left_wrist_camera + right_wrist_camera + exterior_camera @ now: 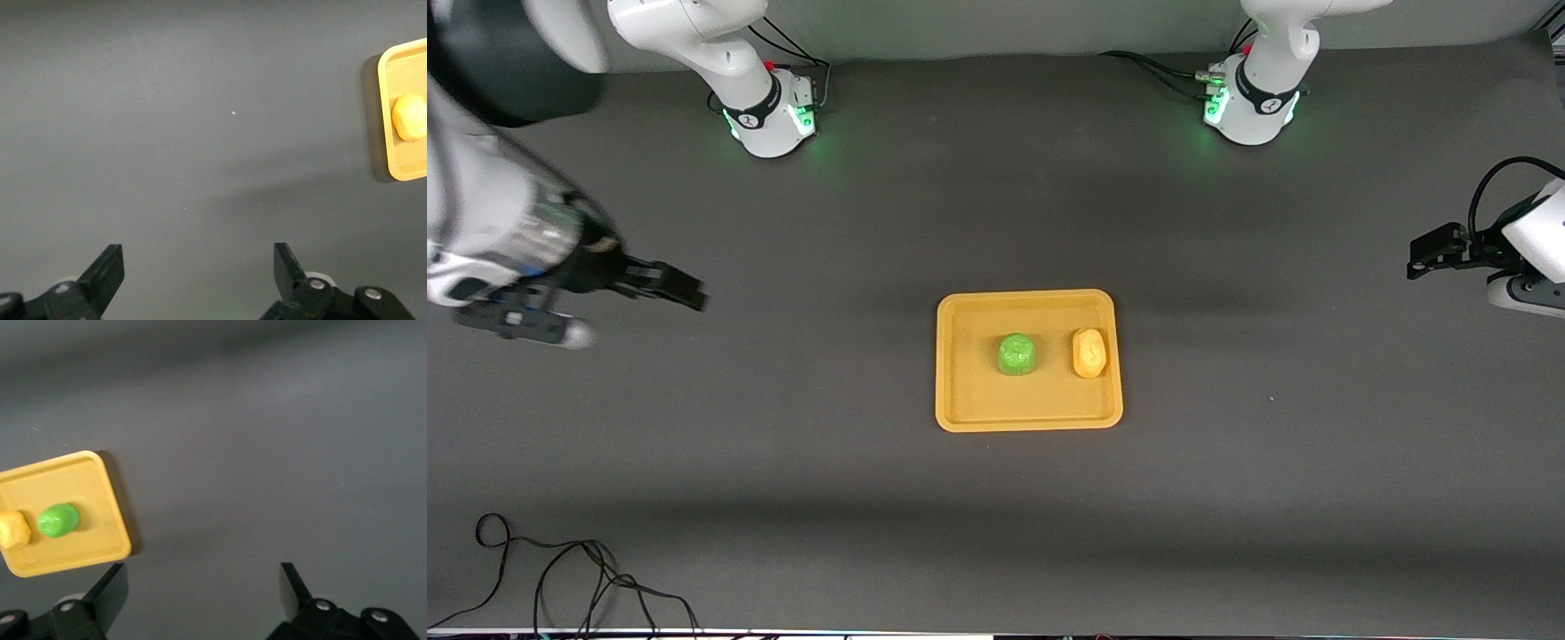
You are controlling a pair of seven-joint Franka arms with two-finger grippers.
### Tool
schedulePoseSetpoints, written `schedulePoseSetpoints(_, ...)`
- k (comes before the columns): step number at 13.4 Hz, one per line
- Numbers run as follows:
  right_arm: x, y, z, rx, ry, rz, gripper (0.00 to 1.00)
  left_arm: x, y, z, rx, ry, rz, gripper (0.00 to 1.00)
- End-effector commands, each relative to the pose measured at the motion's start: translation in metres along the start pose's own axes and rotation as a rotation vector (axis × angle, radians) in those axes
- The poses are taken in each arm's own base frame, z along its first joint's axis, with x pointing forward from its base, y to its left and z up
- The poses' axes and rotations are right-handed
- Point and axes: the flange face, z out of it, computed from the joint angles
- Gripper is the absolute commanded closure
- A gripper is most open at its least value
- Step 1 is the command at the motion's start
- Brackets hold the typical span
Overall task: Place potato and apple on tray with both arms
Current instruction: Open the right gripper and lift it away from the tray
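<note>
The tray (1028, 418) lies flat on the desk (996, 533), about midway between the two arms' ends. It holds two items. The apple (1016, 354) sits near the tray's centre. The potato (1089, 353) sits beside the apple, toward the left arm's end and close to the rim on that side. The two do not touch, and both rest fully inside the rim.

The left gripper (199, 270) hangs over bare desk at the left arm's end, well apart from the tray. Its fingers (107, 270) are spread wide and hold nothing. The right gripper (203, 590) hangs over bare desk toward the right arm's end, also well apart from the tray. Its fingers (113, 590) are likewise spread and empty.

Loose black cable (560, 569) lies on the desk near the front camera, at the right arm's end.
</note>
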Motion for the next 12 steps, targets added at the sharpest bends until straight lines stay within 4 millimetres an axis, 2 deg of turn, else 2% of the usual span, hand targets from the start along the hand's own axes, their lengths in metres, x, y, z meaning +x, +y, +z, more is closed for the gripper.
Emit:
schedulePoseSetpoints(1, -0.007, 0.051, -0.003, -0.019, 0.027, -0.074, 0.0, -0.004, 0.005, -0.007, -0.002, 0.007, 0.016, 0.0)
schedulePoseSetpoints(3, 0.0, 0.083, -0.009, -0.02, 0.036, -0.089, 0.0, -0.005, 0.004, -0.004, -0.004, -0.001, 0.018, 0.0)
schedulePoseSetpoints(6, 0.004, 0.104, -0.014, -0.04, 0.043, -0.139, 0.0, -0.004, 0.002, -0.009, 0.006, 0.025, 0.017, 0.0)
schedulePoseSetpoints(8, 0.004, 0.106, -0.022, -0.092, 0.061, -0.173, 0.0, 0.0, 0.001, -0.01, 0.014, 0.058, 0.004, 0.0)
schedulePoseSetpoints(12, 0.004, 0.11, -0.023, -0.091, 0.058, -0.193, 0.0, 0.005, 0.005, -0.01, 0.01, 0.059, -0.056, 0.0)
